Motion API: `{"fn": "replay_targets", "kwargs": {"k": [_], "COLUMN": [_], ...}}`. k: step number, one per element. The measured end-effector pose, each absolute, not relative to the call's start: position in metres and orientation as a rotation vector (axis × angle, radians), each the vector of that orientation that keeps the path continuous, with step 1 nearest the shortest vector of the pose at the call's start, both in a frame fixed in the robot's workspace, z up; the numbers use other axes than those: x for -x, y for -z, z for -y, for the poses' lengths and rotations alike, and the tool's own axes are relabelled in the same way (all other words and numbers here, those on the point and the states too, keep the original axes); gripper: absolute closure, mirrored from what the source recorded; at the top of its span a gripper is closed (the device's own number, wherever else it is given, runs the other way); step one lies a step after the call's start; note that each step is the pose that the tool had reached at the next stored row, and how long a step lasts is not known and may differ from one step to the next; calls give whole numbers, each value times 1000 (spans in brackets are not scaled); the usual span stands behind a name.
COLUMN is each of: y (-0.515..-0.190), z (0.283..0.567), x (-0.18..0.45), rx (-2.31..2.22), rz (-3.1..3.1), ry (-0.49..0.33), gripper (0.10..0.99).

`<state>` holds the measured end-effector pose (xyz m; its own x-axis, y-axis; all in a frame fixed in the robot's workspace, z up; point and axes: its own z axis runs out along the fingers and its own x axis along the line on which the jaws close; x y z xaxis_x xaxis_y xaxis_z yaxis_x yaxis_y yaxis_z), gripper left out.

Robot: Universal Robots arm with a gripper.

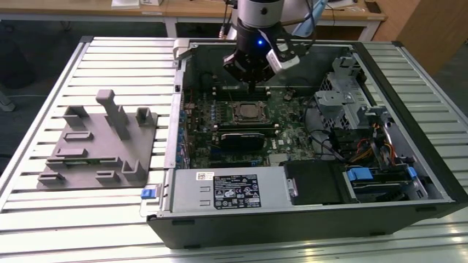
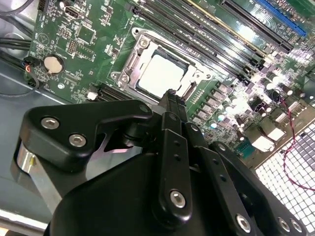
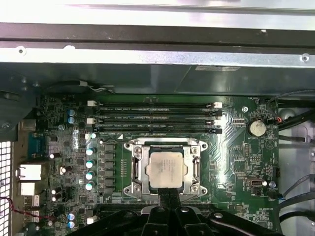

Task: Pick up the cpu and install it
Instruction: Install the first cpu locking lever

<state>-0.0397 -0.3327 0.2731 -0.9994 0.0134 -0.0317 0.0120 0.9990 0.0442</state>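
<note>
The cpu (image 3: pixel 167 169), a pale silver square chip, lies flat inside the metal-framed socket (image 3: pixel 135 169) on the green motherboard. It also shows in the second wrist view (image 2: pixel 158 74) and in the exterior view (image 1: pixel 249 111). My gripper (image 1: pixel 252 86) hangs inside the open computer case, just above the socket's far edge in the exterior view. In both wrist views its black fingers (image 3: pixel 169 196) are pressed together into one narrow tip (image 2: pixel 171 96) at the chip's rim, with nothing between them.
A grey tray (image 1: pixel 98 145) with upright fixtures lies on the slatted table at the exterior view's left. Inside the case are a black heatsink block (image 1: pixel 249 139), memory slots (image 3: pixel 155 118), a power supply (image 1: pixel 227 189) and drive cages with cables (image 1: pixel 365 115).
</note>
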Motion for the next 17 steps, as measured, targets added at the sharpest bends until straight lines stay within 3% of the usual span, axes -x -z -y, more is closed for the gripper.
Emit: {"fn": "replay_targets", "kwargs": {"k": [17], "y": [-271], "z": [333], "x": [60], "rx": [-38], "rz": [-3108], "ry": [-68], "gripper": [980]}}
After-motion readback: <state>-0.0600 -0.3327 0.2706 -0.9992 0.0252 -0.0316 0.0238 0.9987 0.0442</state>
